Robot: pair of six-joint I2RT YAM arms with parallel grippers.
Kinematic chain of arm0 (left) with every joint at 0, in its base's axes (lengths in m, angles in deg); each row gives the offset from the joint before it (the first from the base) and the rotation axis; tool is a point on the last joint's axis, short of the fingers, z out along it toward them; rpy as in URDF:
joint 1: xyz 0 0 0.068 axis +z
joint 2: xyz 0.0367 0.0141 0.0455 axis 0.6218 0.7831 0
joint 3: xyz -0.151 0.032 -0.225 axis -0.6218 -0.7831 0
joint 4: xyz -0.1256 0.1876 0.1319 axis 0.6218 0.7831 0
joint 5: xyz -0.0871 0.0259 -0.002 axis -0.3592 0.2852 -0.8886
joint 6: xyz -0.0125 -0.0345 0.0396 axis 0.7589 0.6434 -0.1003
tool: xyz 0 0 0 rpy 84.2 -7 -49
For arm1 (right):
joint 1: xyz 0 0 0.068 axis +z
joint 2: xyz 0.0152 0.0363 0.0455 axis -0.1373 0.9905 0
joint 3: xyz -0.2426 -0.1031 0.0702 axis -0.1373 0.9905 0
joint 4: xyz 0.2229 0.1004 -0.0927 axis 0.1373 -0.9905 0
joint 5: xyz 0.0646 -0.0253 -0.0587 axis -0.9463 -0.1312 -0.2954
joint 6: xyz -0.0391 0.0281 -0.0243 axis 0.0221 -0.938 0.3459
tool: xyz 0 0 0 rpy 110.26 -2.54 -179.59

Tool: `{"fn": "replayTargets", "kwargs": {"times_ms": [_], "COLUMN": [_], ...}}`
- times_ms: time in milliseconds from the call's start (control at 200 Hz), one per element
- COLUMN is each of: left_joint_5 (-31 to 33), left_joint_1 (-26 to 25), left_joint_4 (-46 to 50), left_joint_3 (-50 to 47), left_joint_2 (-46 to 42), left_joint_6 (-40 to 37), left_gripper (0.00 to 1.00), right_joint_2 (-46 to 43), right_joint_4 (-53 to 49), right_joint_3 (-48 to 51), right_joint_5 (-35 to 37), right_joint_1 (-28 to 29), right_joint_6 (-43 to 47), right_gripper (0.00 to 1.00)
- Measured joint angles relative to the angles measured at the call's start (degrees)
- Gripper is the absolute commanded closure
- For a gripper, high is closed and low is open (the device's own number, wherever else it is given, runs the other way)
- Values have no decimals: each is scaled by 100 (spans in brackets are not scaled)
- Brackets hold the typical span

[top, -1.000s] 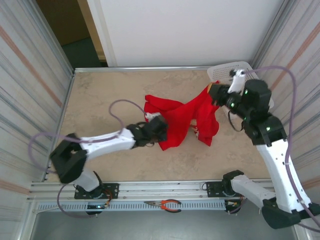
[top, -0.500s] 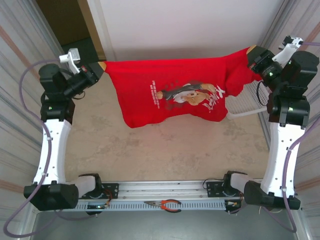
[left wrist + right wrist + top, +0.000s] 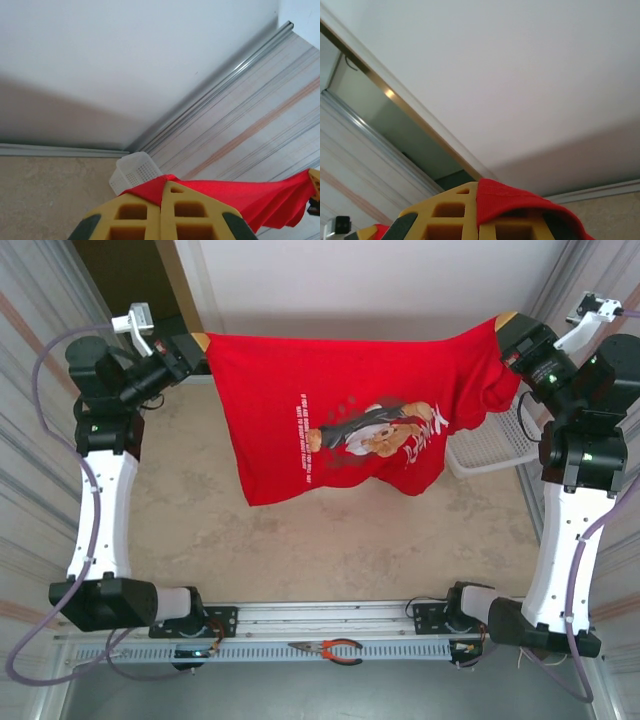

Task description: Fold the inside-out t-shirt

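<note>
Above the far edge of the worktop (image 3: 300, 540) I've got the red t-shirt (image 3: 340, 420) stretched in the air, bear graphic towards the top camera, but its right side hangs bunched in folds. Left gripper (image 3: 197, 345) is clamped on one upper corner and right gripper (image 3: 503, 328) on the other, beside the white basket (image 3: 490, 445). Both arms are raised high and spread wide, wrists turned in towards each other.

Beige stone-look tabletop (image 3: 330, 540), aluminium rails round its edges. On it: white perforated plastic basket (image 3: 485, 452), far right corner, sitting upright. Red-handled pliers (image 3: 332, 649) lie flat on the slotted metal strip (image 3: 250, 651) along the near edge.
</note>
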Motion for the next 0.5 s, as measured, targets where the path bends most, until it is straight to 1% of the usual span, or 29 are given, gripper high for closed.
{"fn": "replayTargets", "kwargs": {"times_ms": [160, 261, 356, 441, 501], "left_joint_5": [101, 295, 549, 870, 1038], "left_joint_1": [0, 7, 22, 42, 101], "left_joint_4": [-551, -619, -321, 20, 136], "left_joint_3": [-186, -90, 546, 1397, 1764], "left_joint_2": [-48, -289, -485, -577, -579], "left_joint_6": [785, 1178, 1182, 940, 820], "left_gripper": [100, 100, 100, 100, 100], "right_joint_2": [-26, -50, -105, -116, -72], "right_joint_4": [120, 142, 247, 332, 396], "right_joint_3": [17, -302, -822, -1340, -1650], "right_joint_5": [-299, -380, -391, -391, -411], "right_joint_1": [11, 11, 11, 11, 11], "right_joint_6": [-103, -195, -280, -293, -291], "right_gripper": [100, 100, 100, 100, 100]}}
